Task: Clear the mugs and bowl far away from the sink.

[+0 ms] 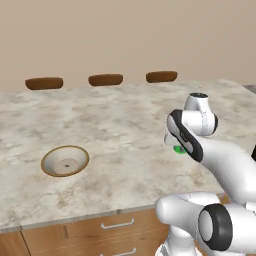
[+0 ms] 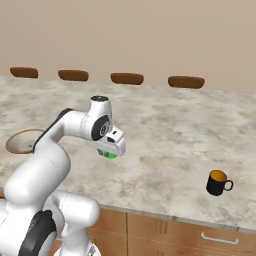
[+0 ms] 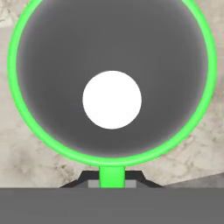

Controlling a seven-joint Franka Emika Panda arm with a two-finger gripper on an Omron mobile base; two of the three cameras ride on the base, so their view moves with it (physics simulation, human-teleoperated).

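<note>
End effector (image 2: 111, 150): closed on the green mug (image 2: 108, 154), pinching it at the handle side; the hand view looks straight down into the cup.
Green mug: held just above the marble desk (image 1: 125, 125), well back from its front edge, whether touching cannot be told.
Black mug (image 2: 218, 182): stands on the desk, well apart to the arm's right.
Bowl (image 1: 65, 160): sits on the desk, well apart to the left.
Doing it well: keep the cup level, lower it gently, and release only once it rests flat, likely clear of the edge.
</note>
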